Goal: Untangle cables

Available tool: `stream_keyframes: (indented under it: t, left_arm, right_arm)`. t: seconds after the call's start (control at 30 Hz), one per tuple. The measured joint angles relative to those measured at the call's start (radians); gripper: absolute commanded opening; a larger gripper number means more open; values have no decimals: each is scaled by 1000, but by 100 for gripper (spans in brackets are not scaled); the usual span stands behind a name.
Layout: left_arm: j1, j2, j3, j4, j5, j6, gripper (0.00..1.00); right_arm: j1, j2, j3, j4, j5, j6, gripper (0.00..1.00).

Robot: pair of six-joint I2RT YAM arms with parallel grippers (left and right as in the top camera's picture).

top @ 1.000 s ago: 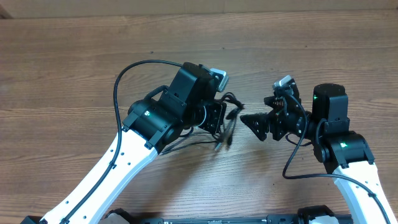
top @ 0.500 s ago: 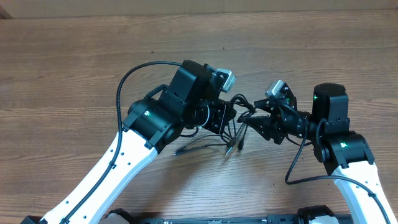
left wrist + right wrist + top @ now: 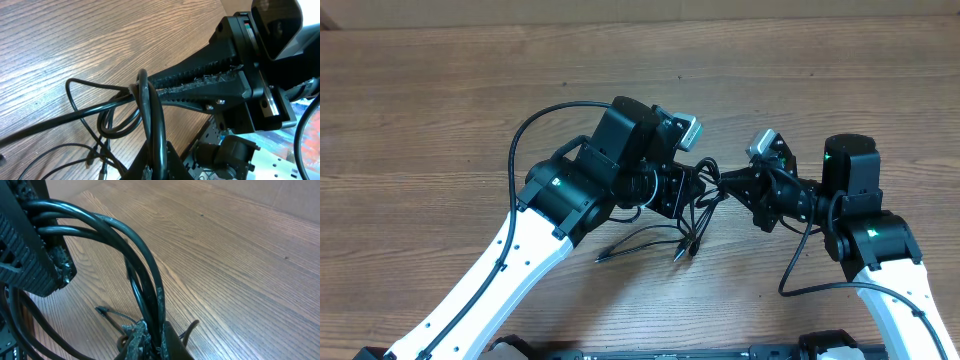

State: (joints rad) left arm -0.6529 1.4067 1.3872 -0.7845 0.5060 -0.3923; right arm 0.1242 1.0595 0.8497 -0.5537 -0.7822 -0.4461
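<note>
Two robot arms meet over a brown wood-grain table (image 3: 440, 110), where we see the cables (image 3: 147, 100) lifted at mid-table. The left gripper (image 3: 703, 180) is clenched on a black loop of them. The right gripper (image 3: 723, 184), just beside it, is clamped on the same bundle. Loose ends hang down above the wood. A pale strip (image 3: 620, 8) lines the far edge.

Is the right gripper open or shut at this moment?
Shut. In the left wrist view the right gripper pinches the cables, its two fingers meeting with no gap.
</note>
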Motion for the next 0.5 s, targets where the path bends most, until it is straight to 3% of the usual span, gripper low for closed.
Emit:
stream_keyframes:
  t: [0.5]
  left_arm:
    - [0,0,0,-1,34,-32,4]
  right_arm:
    - [1,0,0,1,88,9,4]
